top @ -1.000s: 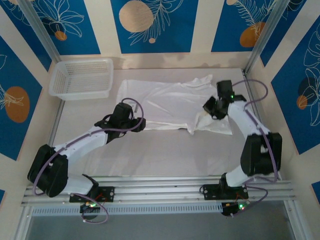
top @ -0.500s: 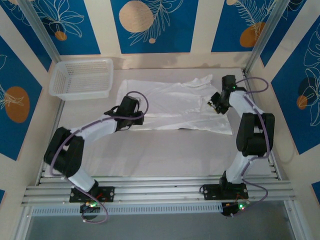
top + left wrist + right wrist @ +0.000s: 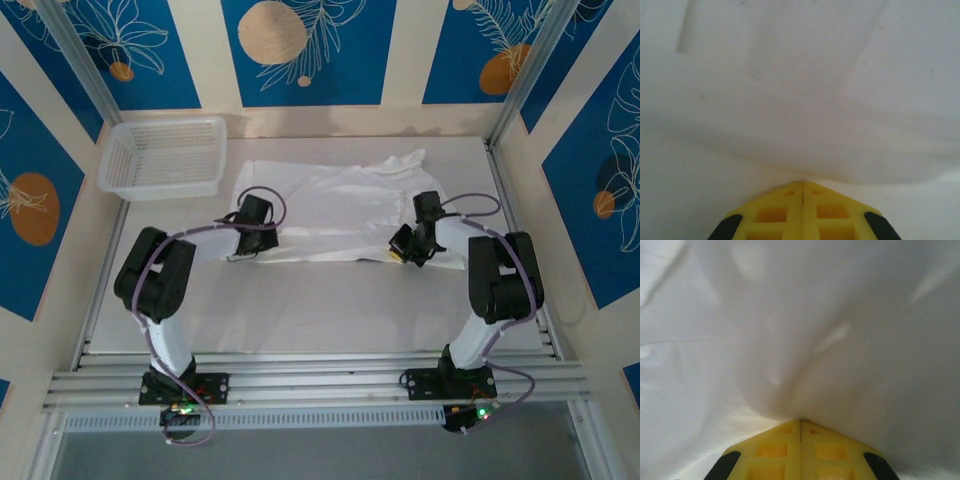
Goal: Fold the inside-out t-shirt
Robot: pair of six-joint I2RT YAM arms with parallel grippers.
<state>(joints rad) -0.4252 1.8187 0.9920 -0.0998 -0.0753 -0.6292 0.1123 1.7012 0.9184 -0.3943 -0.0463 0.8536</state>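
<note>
My left jaws and right jaws have both just closed, each pinching the near hem of the inside-out t-shirt [image 3: 330,200], which lies spread flat on the far half of the worktop [image 3: 320,300]. With both ends held, I judge the fold can start.

Robot lab test cell. Two arms, left arm [image 3: 160,280] and right arm [image 3: 500,280], are bolted to aluminium rails [image 3: 320,378] at the near edge of a white table [image 3: 320,305]. Aluminium extrusion posts [image 3: 82,62] frame the booth. The wall panels [image 3: 300,85] are printed backdrops: blue and cream, with leaf outlines and orange discs. Exposed purple cables [image 3: 470,196] run along the arms, and a green status LED [image 3: 481,411] is lit at the base. Props are a white mesh basket [image 3: 165,155] and one white t-shirt [image 3: 330,205] spread on the table.
</note>
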